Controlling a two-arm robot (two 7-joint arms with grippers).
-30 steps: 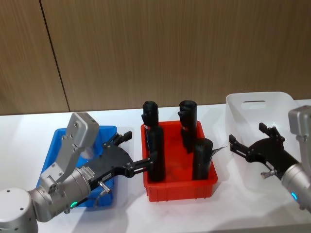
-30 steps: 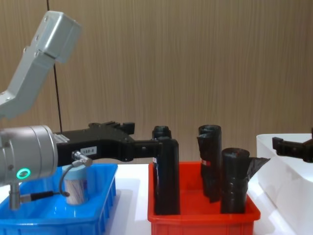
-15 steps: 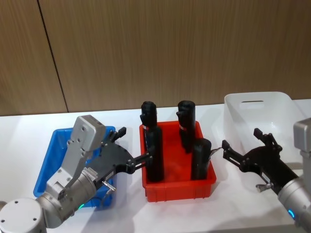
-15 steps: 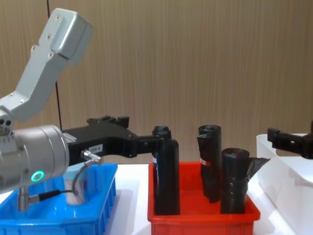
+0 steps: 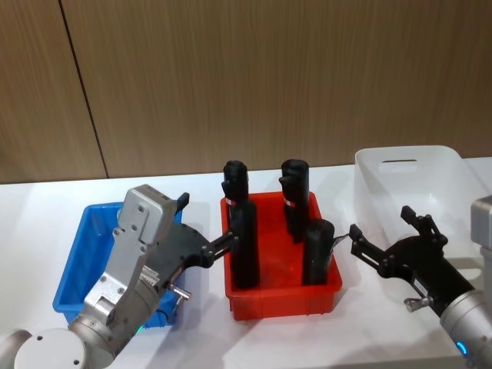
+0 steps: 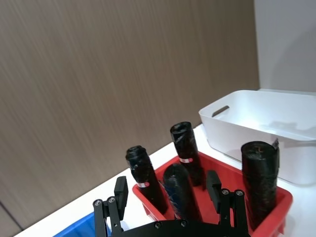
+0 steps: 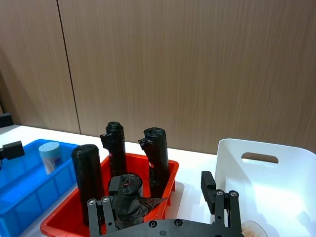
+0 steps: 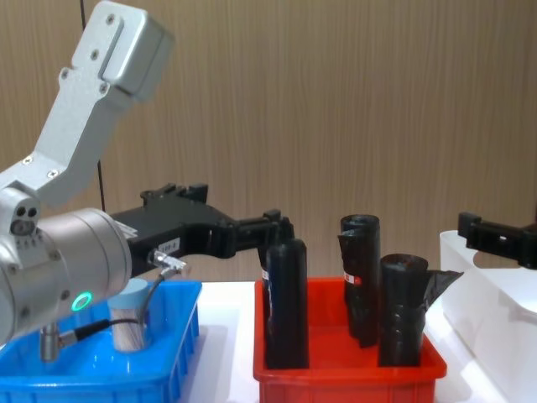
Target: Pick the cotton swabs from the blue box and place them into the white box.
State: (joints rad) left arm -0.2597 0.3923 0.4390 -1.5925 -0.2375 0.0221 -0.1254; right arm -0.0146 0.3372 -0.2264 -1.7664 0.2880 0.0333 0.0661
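Left of the red bin (image 5: pixel 284 296), we're hovering the left gripper (image 5: pixel 206 219) beside the blue box (image 5: pixel 81 254), fingers spread and empty, probably lining up on the cotton swabs (image 8: pixel 130 312) standing inside. Right of the red bin, we're holding the right gripper (image 5: pixel 380 221) spread and empty beside the white box (image 5: pixel 407 165), likely keeping clear.

Our silver left arm (image 8: pixel 67 252) has a green light ring (image 8: pixel 81 300); our left gripper (image 5: pixel 206 221) and right gripper (image 5: pixel 380 223) are black.
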